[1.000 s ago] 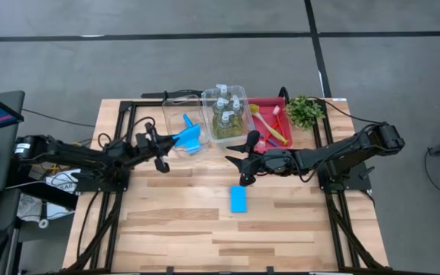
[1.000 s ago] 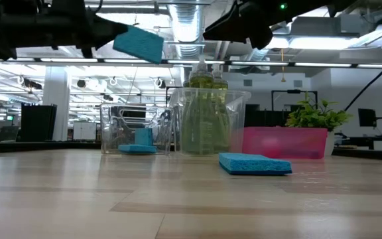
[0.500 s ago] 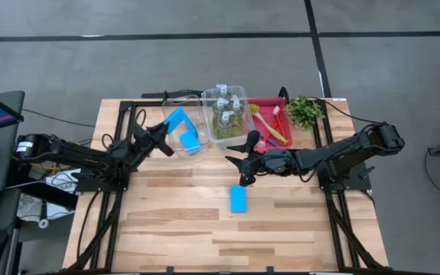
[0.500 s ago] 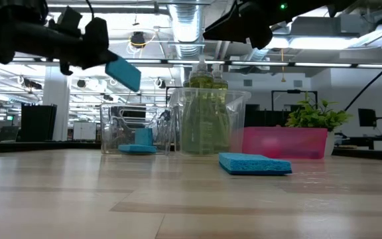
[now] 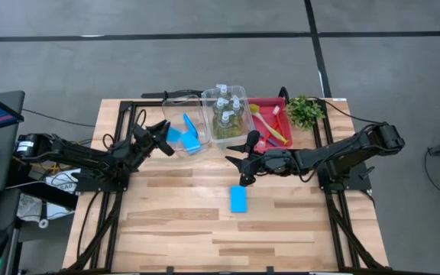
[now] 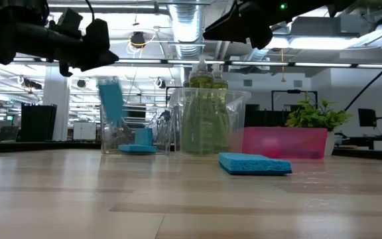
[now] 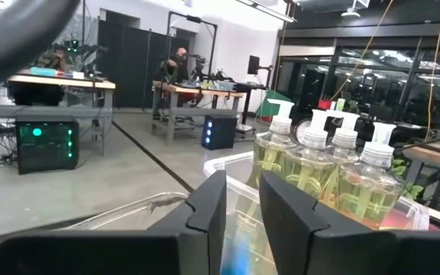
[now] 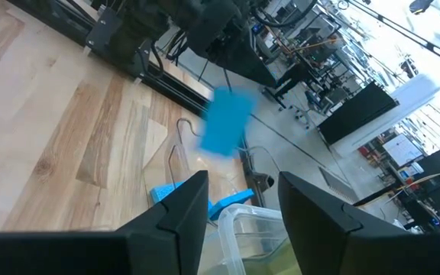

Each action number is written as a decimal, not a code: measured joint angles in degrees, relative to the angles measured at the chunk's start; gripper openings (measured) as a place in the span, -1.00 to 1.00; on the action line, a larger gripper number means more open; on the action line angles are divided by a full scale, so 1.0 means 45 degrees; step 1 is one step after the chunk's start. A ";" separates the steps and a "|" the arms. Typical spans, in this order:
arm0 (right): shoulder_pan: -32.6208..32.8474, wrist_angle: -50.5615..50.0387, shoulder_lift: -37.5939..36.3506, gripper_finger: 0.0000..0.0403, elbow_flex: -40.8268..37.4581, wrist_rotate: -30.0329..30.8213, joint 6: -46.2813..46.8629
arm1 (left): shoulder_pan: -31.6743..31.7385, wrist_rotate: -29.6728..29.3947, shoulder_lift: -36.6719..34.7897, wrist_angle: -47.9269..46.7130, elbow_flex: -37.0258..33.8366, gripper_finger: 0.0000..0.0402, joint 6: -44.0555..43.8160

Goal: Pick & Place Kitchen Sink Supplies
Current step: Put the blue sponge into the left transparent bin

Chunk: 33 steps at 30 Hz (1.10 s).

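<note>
A blue sponge [image 6: 111,103] is falling on edge, free in the air, into the left clear bin [image 5: 176,100]; it also shows in the high view [image 5: 175,135] and in the right wrist view [image 8: 226,122]. My left gripper [image 5: 166,140] hovers just above it at the bin's left rim, open with nothing between its fingers [image 7: 205,218]. More blue sponges [image 5: 192,142] lie in that bin. Another blue sponge [image 5: 238,200] lies flat on the table. My right gripper [image 5: 237,164] waits open above the table's middle. Bottles [image 5: 226,107] stand in the second clear bin.
A red tray [image 5: 275,103] with brushes [image 5: 270,126] sits to the right of the bottle bin, and a small green plant [image 5: 305,111] stands at the far right. The near half of the wooden table holds only the one sponge.
My left gripper has swung the sponge round from pointing toward the table's right to over the left bin, tipping it on edge. It has then let go. The sponge has dropped away from the fingers and is falling into the bin.
</note>
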 joint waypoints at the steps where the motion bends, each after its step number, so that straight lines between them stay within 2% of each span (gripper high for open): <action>1: 0.0000 0.0000 0.0000 -0.24 -0.0001 0.0000 0.0000 | 0.0000 0.0000 0.0000 0.0000 0.0000 -0.58 0.0000; 10: 0.0000 0.0000 0.0000 -0.26 -0.0004 -0.0005 0.0000 | 0.0000 0.0582 0.0000 -0.0039 0.0005 -0.48 0.0000; 24: 0.0000 -0.0010 0.0000 -0.26 -0.0004 -0.0010 0.0214 | 0.0000 0.0625 0.0000 -0.0040 0.0015 -0.48 0.0000; 27: 0.0000 -0.0138 0.0000 -0.27 0.0001 -0.0010 0.1324 | 0.0000 0.1427 0.0000 -0.0008 0.0015 -0.48 0.0000; 30: 0.0000 -0.0918 0.0000 -0.26 0.0001 -0.0015 0.2721 | 0.0000 0.2750 0.0000 0.0011 0.0146 -0.48 -0.0004; 33: -0.0005 -0.1980 0.0000 -0.27 0.0001 -0.0033 0.3225 | 0.0000 0.4539 0.0000 0.0053 0.0345 -0.48 -0.0005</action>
